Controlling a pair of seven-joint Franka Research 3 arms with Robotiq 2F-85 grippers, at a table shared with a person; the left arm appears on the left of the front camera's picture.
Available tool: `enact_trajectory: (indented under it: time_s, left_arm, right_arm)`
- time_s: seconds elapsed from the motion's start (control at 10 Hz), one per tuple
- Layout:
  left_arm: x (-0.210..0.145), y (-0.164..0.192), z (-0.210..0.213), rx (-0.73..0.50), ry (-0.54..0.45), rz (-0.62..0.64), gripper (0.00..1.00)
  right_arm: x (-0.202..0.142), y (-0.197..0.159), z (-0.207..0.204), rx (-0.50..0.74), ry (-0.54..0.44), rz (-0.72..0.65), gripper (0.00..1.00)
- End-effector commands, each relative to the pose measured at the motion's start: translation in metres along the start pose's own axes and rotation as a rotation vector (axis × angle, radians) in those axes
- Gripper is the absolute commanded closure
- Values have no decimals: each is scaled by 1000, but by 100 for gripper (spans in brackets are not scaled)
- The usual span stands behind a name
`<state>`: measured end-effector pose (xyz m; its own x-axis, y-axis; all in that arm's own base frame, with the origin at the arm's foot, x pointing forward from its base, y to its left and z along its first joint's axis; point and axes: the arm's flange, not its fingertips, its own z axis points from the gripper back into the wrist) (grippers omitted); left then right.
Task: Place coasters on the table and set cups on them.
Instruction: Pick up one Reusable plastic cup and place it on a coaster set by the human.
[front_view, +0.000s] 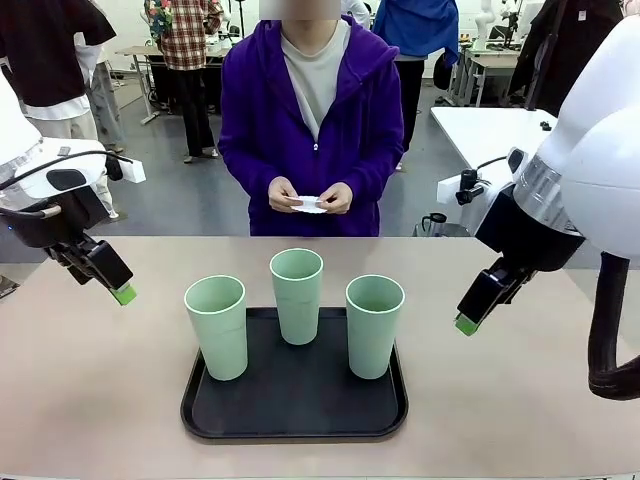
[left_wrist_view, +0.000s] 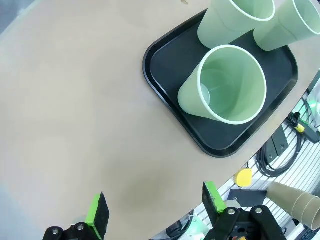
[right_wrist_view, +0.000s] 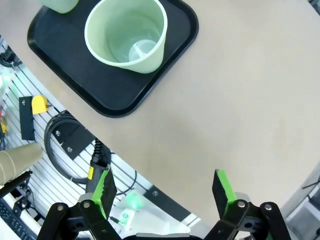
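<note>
**Both jaws wide open, cups on tray**

The left jaws and right jaws are held wide apart and empty above the surface (front_view: 90, 380), on either side of a black tray (front_view: 293, 425). Three cups (front_view: 297, 295) are stood upright on it. The coasters (front_view: 310, 205), half covered by a person's hands (front_view: 285, 194), are hard to make out.
</note>
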<state>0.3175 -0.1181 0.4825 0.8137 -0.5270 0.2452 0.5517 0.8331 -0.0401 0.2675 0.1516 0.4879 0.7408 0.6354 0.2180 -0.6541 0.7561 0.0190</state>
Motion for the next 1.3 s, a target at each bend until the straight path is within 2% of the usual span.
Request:
enact_trajectory:
  time_s: [0.0,0.1,0.2,0.3,0.4,0.6,0.8,0.9,1.2]
  left_arm:
    - [1,4,-2,14,1,-6,0]
    - [0,0,0,0,0,0,0]
    - [-6,14,13,-238,-114,50,0]
    - [-11,25,20,-443,-168,91,0]
    - [-20,45,23,-649,-204,150,0]
    - [-45,90,32,-991,-292,269,0]
    - [-66,137,24,-1092,-292,401,0]
    - [-77,158,14,-1116,-274,471,0]
    - [-96,200,-22,-1118,-201,636,0]
  right_arm:
    - [0,0,-2,-3,9,2,0]
    - [-9,-19,-4,155,-90,-147,0]
    - [-25,-46,0,411,-261,-366,0]
    - [-41,-68,-2,580,-351,-499,0]
    - [-58,-88,-7,735,-411,-613,0]
    - [-96,-120,-15,930,-466,-737,0]
    - [-128,-140,-23,1045,-507,-794,0]
    - [-140,-146,-27,1064,-519,-812,0]
    - [-163,-159,-41,1053,-521,-741,0]
